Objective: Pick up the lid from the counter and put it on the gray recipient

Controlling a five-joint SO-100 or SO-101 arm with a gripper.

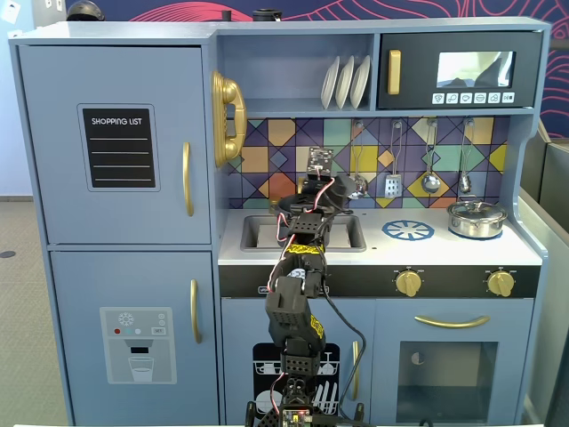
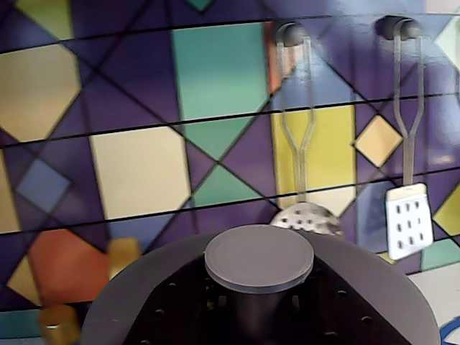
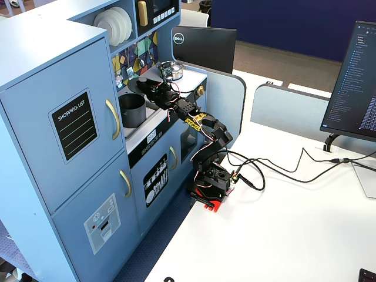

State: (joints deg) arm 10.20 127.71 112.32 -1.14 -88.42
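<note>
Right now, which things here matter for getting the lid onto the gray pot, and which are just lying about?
For the job: the lid, the gray pot, the counter.
Lying about: the silver pot, the hanging spatula, the slotted spoon, the plates, the yellow phone, the monitor.

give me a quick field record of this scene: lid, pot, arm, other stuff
lid: dark-gray lid with central knob, held up off the counter, close under the wrist camera
gray pot: gray pot upright at the sink, uncovered
gripper: gripper beside the pot, jaws hidden
other pot: silver pot on the counter's right, lidded
wall: spatula hanging
</note>
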